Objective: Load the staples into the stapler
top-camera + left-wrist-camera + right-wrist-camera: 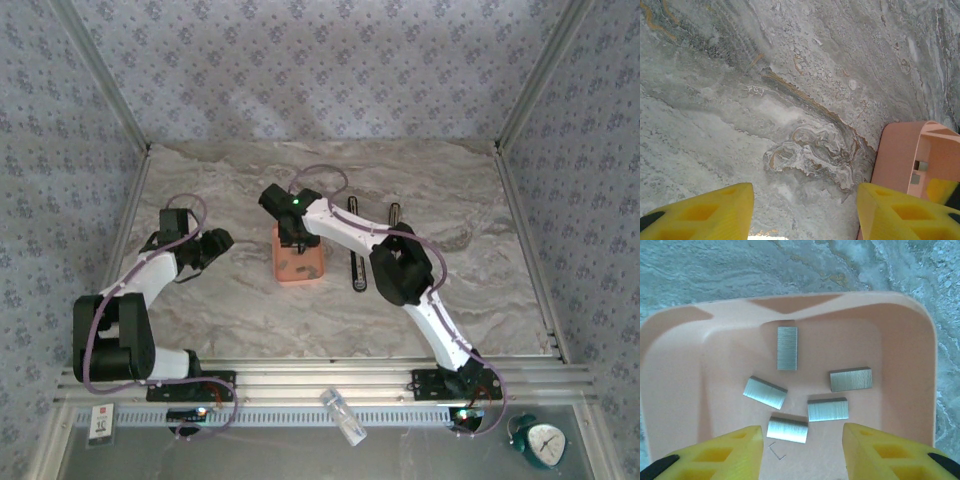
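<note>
Over the salmon-orange plastic tray (910,365) I've got the right claw (802,456) pointing straight down, yellow fingers (715,457) spread, gripping nothing. Task items: the small dark grey metal staple strips (787,348) lie loose on the tray floor, and I count five from the right wrist view. One lies lengthwise toward the far wall, two sit mid-floor left and right, and two are closer to the fingertips. The nearest strip is just ahead of the finger on the left of that view; can't tell if they touch. A single bent wire staple (776,451) lies apart from the strips, between the fingertips. All strips are flat, none stacked, none touching each other.

Left claw (805,225) is open too, hovering over the bare grey marble-pattern table (740,100), holding nothing. In its wrist view the tray's outer wall is just beside the finger on the right; can't tell if they touch.

Top view: tray mid-table, right arm bent over it, left arm off to the tray's left with a gap between. A long thin black stapler (354,250) lies on the table just right of the tray, partly hidden by the right arm. I can't tell how it is opened.
</note>
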`<move>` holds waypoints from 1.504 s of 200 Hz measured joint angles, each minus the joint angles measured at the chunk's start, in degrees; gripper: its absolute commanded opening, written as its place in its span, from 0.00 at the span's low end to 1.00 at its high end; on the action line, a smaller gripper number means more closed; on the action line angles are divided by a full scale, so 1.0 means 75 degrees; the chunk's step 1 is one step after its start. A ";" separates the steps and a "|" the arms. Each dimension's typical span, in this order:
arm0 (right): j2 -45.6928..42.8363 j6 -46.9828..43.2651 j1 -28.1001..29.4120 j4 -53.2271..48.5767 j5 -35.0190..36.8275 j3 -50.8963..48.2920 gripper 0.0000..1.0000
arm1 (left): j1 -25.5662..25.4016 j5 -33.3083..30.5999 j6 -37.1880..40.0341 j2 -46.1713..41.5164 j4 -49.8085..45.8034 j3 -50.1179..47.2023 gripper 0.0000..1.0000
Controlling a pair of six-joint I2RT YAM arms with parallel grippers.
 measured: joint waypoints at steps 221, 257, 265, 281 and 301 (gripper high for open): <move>0.0347 0.0516 0.0111 0.0379 -0.0507 -0.0347 0.44 | 0.0000 0.0140 0.0003 0.0152 0.0146 0.0000 0.56; 0.0347 0.0516 0.0096 0.0396 -0.0481 -0.0353 0.44 | 0.0000 0.0140 0.0006 0.0207 0.0143 0.0000 0.56; 0.0347 0.0516 0.0096 0.0414 -0.0475 -0.0353 0.44 | 0.0000 0.0140 0.0009 0.0213 0.0143 0.0000 0.56; 0.0353 0.0519 0.0087 0.0452 -0.0443 -0.0353 0.44 | 0.0000 0.0140 0.0026 0.0224 0.0143 0.0003 0.57; 0.0361 0.0516 0.0067 0.0498 -0.0408 -0.0353 0.40 | 0.0000 0.0140 0.0029 0.0233 0.0143 0.0003 0.56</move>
